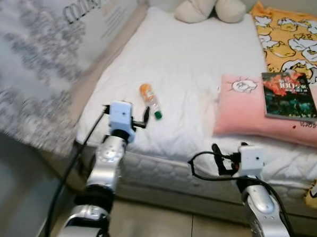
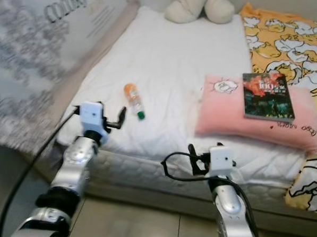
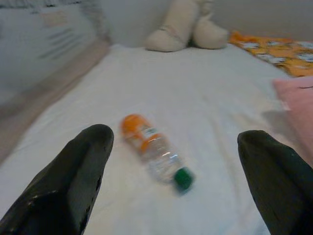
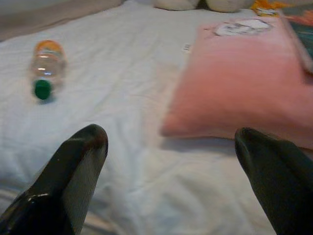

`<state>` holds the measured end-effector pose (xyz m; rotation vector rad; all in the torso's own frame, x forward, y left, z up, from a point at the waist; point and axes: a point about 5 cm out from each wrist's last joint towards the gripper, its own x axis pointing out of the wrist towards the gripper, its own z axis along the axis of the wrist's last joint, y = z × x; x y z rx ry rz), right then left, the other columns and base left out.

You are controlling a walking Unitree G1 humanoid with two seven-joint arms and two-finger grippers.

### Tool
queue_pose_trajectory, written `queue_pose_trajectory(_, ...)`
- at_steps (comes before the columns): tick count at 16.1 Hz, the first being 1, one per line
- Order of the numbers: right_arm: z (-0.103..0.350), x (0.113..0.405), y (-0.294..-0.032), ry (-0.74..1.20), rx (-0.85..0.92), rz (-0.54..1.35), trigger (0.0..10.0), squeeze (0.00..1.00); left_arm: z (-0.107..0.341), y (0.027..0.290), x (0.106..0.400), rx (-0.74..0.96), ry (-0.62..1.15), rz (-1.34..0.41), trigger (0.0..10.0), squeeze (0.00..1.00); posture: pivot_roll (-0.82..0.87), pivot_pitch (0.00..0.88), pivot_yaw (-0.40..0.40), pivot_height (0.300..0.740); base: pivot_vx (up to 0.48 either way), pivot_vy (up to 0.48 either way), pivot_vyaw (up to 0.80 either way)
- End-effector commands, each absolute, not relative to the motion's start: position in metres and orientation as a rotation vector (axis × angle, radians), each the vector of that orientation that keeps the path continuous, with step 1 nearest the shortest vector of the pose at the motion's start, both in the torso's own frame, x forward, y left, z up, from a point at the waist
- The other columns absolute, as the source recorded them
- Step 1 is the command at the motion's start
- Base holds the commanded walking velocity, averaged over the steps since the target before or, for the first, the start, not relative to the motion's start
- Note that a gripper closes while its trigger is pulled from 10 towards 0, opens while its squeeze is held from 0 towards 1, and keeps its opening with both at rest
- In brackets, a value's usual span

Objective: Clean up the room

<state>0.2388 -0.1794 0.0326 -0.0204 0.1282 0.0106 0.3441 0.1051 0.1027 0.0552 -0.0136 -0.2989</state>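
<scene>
Left hand (image 3: 173,186) spread wide before the bottle (image 1: 150,100) — lying flat, green cap toward the bed's (image 1: 187,58) near edge.

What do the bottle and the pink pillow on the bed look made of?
The bottle looks like clear, glossy plastic: you can see through its body, and it has an orange label and a green cap. The pink pillow looks like soft, matte fabric, possibly fleece: its edges are fuzzy and it sags under the book.

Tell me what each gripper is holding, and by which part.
Nothing. Left gripper is open before the bottle; right gripper is open near the pink pillow.
</scene>
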Motion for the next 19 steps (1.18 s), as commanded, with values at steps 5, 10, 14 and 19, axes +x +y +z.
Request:
queue_pose_trajectory(5, 0.036, 0.224, -0.192, 0.117, -0.037, -0.015, 10.0, 0.0, 0.134, 0.054, 0.361, 0.076, -0.054, -0.437, 10.0, 0.0, 0.0, 0.0, 0.013, 0.74, 0.48, 0.0, 0.0)
queue_pose_trajectory(10, 0.028, 0.171, -0.201, 0.208, -0.068, -0.004, 10.0, 0.0, 0.166, 0.041, 0.393, 0.088, 0.084, -0.275, 10.0, 0.0, -0.13, 0.0, 0.015, 0.74, 0.48, 0.0, 0.0)
queue_pose_trajectory(14, 0.041, 0.12, -0.198, 0.265, -0.123, 0.048, 10.0, 0.0, 0.177, 0.092, 0.409, 0.134, 0.129, -0.013, 10.0, 0.0, -0.25, 0.026, 0.001, 0.74, 0.12, 0.0, 0.0)
queue_pose_trajectory(19, 0.054, 0.073, -0.191, 0.376, -0.112, 0.042, 10.0, 0.0, 0.15, 0.113, 0.403, 0.176, 0.292, 0.06, 10.0, 0.0, -0.3, 0.132, -0.025, 0.74, 0.0, 0.0, 0.0)
